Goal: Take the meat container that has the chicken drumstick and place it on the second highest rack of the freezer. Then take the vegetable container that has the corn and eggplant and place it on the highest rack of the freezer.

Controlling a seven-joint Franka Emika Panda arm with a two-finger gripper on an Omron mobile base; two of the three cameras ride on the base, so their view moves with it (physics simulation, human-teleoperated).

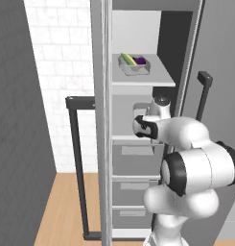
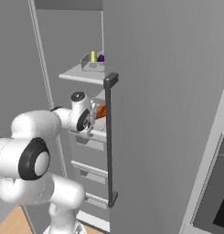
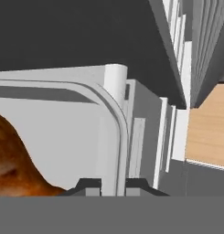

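Orange-brown and glossy, the chicken drumstick (image 3: 13,160) lies in its pale meat container (image 3: 77,137), and in the hand view the jaws (image 3: 114,185) are pinched narrow on that container's rim, one dark tip on each side of the wall. From the right base view the drumstick (image 2: 100,111) shows just beyond the wrist, at the level of the second highest rack (image 2: 100,132) of the freezer (image 1: 138,144), with the long black bar handle (image 2: 109,141) of the door crossing in front. Higher up, the vegetable container (image 1: 135,65) with the corn (image 1: 126,59) and the eggplant (image 1: 139,60) already sits on the highest rack (image 1: 152,79). So the vegetable half looks done by position, and the step in hand appears to be setting the meat container on its board. Whether its base rests fully on the rack cannot be told, since the arm hides the contact. The next move calls for settling it flat, then parting the jaws and drawing straight back out, clear of the shelf above and the door edge.
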